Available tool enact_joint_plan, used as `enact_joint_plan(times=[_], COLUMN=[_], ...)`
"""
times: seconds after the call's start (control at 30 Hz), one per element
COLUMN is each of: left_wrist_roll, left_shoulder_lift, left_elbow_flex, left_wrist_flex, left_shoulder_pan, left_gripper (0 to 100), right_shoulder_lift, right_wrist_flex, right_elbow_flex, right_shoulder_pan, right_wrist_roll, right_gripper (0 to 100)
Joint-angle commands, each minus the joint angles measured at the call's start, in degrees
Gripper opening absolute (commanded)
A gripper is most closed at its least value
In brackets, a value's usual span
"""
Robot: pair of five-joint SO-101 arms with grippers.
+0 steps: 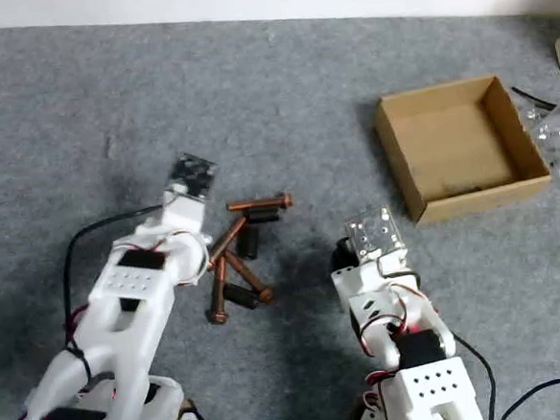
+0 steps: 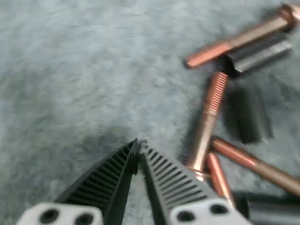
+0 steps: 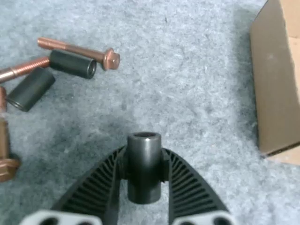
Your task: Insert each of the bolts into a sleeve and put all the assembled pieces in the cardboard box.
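Between bolts (image 1: 258, 204) and cardboard box (image 1: 481, 199), right fingers (image 3: 96, 190) grip a sleeve (image 3: 144, 161).

High cam is fixed off the arms, looking down over the grey carpet (image 1: 81, 118) from a fair way up, arm bases at the near edge. Each wrist cam sits close behind its own fingers, left gripper (image 2: 139, 144) and right gripper (image 3: 144, 152), aimed down past the tips. All three catch the bolts (image 1: 258, 204). The high and right wrist views both get the cardboard box (image 1: 460, 149).
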Motion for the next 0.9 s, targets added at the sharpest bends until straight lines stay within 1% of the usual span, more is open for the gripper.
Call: enact_joint_plan(times=[0.0, 0.07, 0.17, 0.33, 0.43, 0.67, 0.77, 0.87], left_wrist_roll=[-5.98, -6.33, -6.33, -6.33, -6.33, -6.07, -6.07, -6.07], left_shoulder_lift=[0.92, 1.80, 3.03, 4.97, 6.64, 19.56, 21.93, 22.29], left_elbow_flex=[-4.35, -4.44, -4.62, -6.55, -8.57, -16.22, -19.03, -19.74], left_wrist_flex=[3.52, 3.52, 3.52, 3.78, 3.69, 3.87, 6.68, 8.44], left_shoulder_pan=[4.35, 4.62, 4.62, 6.90, 6.11, 4.97, 4.79, 4.79], left_gripper=[17, 20, 19, 19, 19, 19, 19, 19], right_shoulder_lift=[-1.10, -1.10, -1.10, -1.10, -1.10, -1.19, -1.19, -1.19], right_wrist_flex=[-0.22, -0.22, -0.22, -0.22, -0.22, -0.22, -0.22, -0.22], right_elbow_flex=[-0.40, -0.40, -0.40, -0.40, -0.40, -0.40, -0.40, -0.31], right_shoulder_pan=[0.57, 0.57, 0.48, 0.48, 0.48, 0.48, 0.48, 0.48], right_wrist_roll=[-0.44, -0.44, -0.44, -0.35, -0.35, -0.35, 1.41, 1.49], right_gripper=[0.5, 0.5, 0.5, 0.5, 0.5, 0.5, 0.5, 0.5])
